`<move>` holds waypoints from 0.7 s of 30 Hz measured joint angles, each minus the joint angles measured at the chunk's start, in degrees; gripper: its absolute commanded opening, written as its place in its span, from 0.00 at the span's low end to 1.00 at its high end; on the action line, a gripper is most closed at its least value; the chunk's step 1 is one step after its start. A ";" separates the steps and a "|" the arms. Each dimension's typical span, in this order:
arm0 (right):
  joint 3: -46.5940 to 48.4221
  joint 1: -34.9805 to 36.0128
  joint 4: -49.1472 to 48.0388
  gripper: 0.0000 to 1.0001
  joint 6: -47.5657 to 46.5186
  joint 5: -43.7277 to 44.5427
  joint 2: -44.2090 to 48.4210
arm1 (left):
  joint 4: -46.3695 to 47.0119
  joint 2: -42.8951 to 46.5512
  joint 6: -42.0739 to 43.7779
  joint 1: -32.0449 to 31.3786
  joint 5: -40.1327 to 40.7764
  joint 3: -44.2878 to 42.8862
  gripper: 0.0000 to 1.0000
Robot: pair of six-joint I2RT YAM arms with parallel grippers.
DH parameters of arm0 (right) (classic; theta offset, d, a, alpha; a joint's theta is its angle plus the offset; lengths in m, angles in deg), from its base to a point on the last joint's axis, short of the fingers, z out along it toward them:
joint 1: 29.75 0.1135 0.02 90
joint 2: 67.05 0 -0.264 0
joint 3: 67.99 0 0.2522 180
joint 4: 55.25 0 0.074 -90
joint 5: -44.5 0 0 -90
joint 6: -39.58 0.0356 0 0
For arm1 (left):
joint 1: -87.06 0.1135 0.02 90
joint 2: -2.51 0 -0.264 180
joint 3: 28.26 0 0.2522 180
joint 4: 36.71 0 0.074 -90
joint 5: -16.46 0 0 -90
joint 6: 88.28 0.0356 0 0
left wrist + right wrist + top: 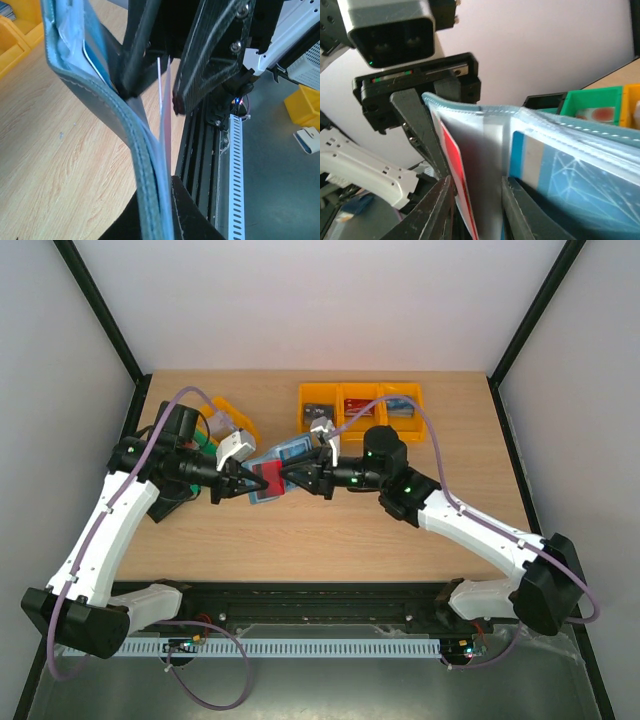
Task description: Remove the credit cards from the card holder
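Left pincer (243,485), seen from above, is gripping the teal-blue folding card holder (283,455) by its left end, a flat red plastic card (268,478) poking out. At the left wrist, our right pincer (154,97) is straddling that card, not yet pinching. At the right wrist, we are risking nipping the holder's clear pocket (492,165) too; open air is lying above the holder.

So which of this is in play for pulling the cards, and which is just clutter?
In play: card holder, red card, blue card, left gripper, right gripper.
Clutter: orange bins, green bin.
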 measured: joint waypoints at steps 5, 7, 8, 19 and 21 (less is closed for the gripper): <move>-0.09 0.68 -0.90 0.21 -0.26 -4.87 -1.07 | 0.11 0.00 -0.09 -0.02 -0.20 0.00 0.02; -0.09 1.44 -0.85 0.14 -1.18 -5.68 -1.01 | 0.09 0.00 -0.09 -0.02 -0.57 0.00 0.02; -0.09 1.73 -0.79 0.11 -1.66 -5.66 -0.98 | -0.02 0.00 -0.09 -0.02 -0.76 0.00 0.02; -0.09 2.45 -0.42 0.02 -4.37 -4.90 -0.90 | -1.25 0.33 0.31 -0.02 -1.68 0.00 0.14; -0.11 2.51 -0.11 0.02 -4.94 -4.68 -0.50 | -1.20 0.33 0.59 -0.02 -2.05 0.00 0.19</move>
